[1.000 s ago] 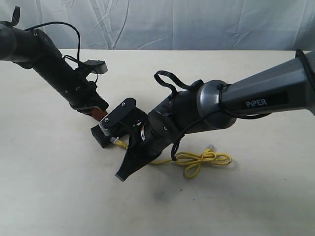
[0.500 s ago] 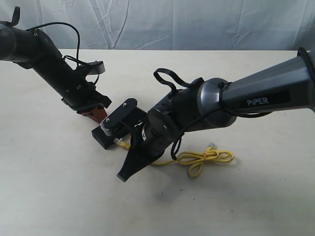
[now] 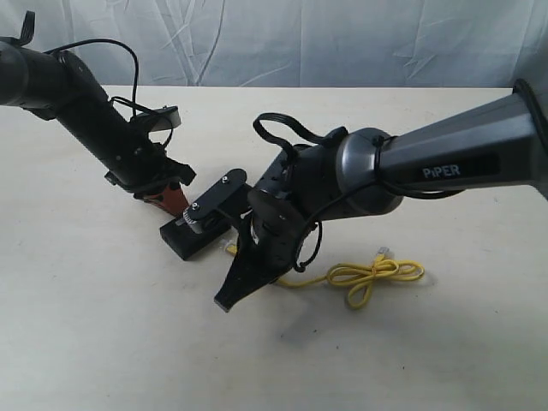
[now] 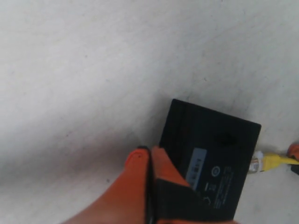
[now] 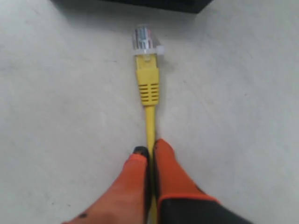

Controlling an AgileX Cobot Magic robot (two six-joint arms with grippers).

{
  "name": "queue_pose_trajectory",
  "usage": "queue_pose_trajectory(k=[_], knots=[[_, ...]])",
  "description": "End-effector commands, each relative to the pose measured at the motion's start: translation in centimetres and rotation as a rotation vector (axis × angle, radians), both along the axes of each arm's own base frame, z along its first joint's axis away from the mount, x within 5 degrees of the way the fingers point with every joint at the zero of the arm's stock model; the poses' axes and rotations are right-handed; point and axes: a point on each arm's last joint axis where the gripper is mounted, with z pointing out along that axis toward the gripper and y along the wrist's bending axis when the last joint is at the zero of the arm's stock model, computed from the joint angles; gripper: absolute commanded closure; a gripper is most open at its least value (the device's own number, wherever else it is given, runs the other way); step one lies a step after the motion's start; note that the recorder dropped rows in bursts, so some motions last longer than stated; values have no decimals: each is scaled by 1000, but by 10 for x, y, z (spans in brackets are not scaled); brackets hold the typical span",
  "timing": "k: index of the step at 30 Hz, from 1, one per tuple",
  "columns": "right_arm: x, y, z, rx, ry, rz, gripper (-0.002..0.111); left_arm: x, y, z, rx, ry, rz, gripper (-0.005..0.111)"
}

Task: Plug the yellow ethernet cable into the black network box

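Observation:
The black network box (image 3: 195,239) (image 4: 212,149) lies flat on the table with its pale label strip up. My left gripper (image 3: 175,202) (image 4: 149,153) is shut, its orange fingertips resting at the box's edge. My right gripper (image 5: 150,150) (image 3: 235,251) reaches across the middle and is shut on the yellow ethernet cable (image 5: 150,122) a short way behind its clear plug (image 5: 145,38). The plug points at the box's side (image 5: 140,3), a small gap away. The rest of the cable lies in loose loops (image 3: 377,274) on the table, its other plug (image 3: 383,252) at the far end.
The pale tabletop (image 3: 103,342) spreads all round, with a white cloth backdrop (image 3: 342,38) behind it. The right arm's thick grey link (image 3: 445,167) hangs over the right half. A black cord (image 3: 282,128) loops above the right wrist.
My right arm has drawn back to the right with the cable; the plug is now a little farther from the box, and the loose loops slid right. The left gripper shifted slightly at the box.

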Motion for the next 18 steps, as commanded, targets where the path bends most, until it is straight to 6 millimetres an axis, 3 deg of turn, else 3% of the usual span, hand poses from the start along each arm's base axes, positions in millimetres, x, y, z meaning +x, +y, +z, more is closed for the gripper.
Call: queue_pose_trajectory(k=[1, 4, 18], knots=[[-3, -3, -8, -87, 39, 9, 109, 0, -3, 1, -5, 6, 0, 107], [-5, 2, -8, -86, 18, 82, 109, 0, -3, 1, -6, 4, 3, 107], [-1, 9, -3, -7, -45, 121, 109, 0, -3, 1, -4, 1, 3, 107]])
